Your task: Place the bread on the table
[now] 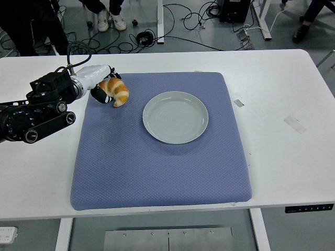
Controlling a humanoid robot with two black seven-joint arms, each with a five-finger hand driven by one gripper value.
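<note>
While the left arm reaches in from the left edge across the white table, its hand sits at the far left corner of the blue mat with the fingers curled around the bread, a golden croissant. The bread shows to the right of the hand, its browned ridges facing up and one pale tip pointing down toward the mat; whether it rests on the mat or is held just above it cannot be told from this view. Dark fingertips wrap the bread's left side, and the white wrist casing lies behind them, over the mat's left edge. Near the bread, to its right and apart from it, a round pale grey plate lies flat on the mat, a little above the mat's middle, with nothing on it. The mat covers the middle of the table, its corners rounded, its near edge close to the table's front edge. Two short strips of tape lie on the bare tabletop right of the mat, one just beside the mat's right edge, one nearer the right side. Beyond the far edge, cables trail over the grey floor, and a person's shoes and dark trouser legs show at the top.
</note>
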